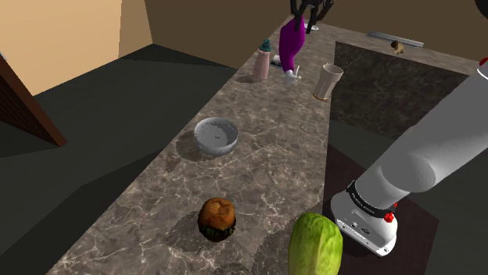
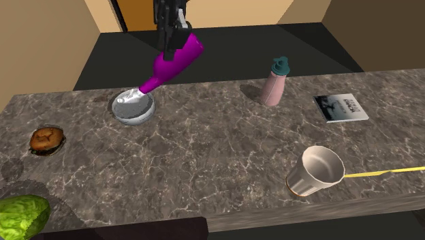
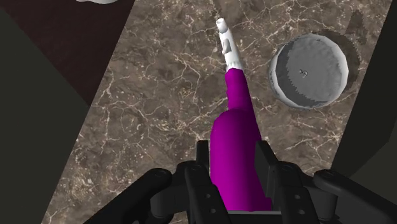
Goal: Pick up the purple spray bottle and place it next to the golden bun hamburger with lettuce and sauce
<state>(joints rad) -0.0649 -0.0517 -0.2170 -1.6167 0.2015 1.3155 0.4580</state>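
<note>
The purple spray bottle point(image 1: 292, 41) hangs tilted above the marble counter point(image 1: 258, 168), its white nozzle point(image 1: 291, 74) pointing down. My gripper point(image 1: 305, 17) is shut on its purple body. From the second exterior view the gripper point(image 2: 171, 39) clasps the bottle point(image 2: 177, 60) at its upper end. The wrist view has the black fingers point(image 3: 202, 167) pressed against both sides of the bottle point(image 3: 235, 153). The hamburger point(image 1: 217, 217), with a golden bun over a dark green layer, sits far down the counter near the stand; it is also at the second exterior view's left point(image 2: 46, 139).
A grey bowl point(image 1: 217, 135) lies between bottle and hamburger, to the right of the nozzle in the wrist view point(image 3: 310, 70). A pink bottle with teal cap point(image 1: 263, 62), a beige cup point(image 1: 329, 80), a booklet point(image 2: 340, 108) and a green vegetable point(image 1: 315, 246) also occupy the counter.
</note>
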